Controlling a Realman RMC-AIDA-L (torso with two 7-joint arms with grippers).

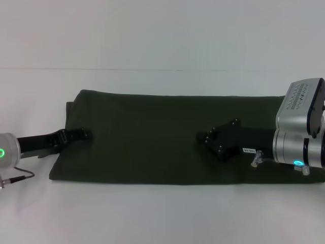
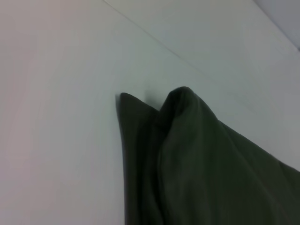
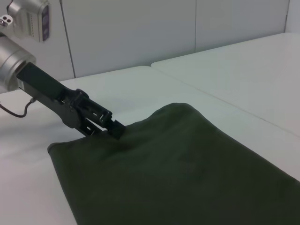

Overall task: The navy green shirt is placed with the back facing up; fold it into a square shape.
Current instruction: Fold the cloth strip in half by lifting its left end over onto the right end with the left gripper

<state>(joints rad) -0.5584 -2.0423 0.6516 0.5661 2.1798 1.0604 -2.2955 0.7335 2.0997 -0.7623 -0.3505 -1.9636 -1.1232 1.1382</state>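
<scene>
Navy green shirt (image 1: 152, 137) lies flat on the white table (image 1: 162, 213), folded into a long horizontal band. Left gripper (image 1: 86, 134) rests on the shirt's left end, fingers open, apparently pressed to the cloth; a pinch can't be confirmed. Right gripper (image 1: 203, 138) sits over the shirt right of centre; its fingers are shut.
</scene>
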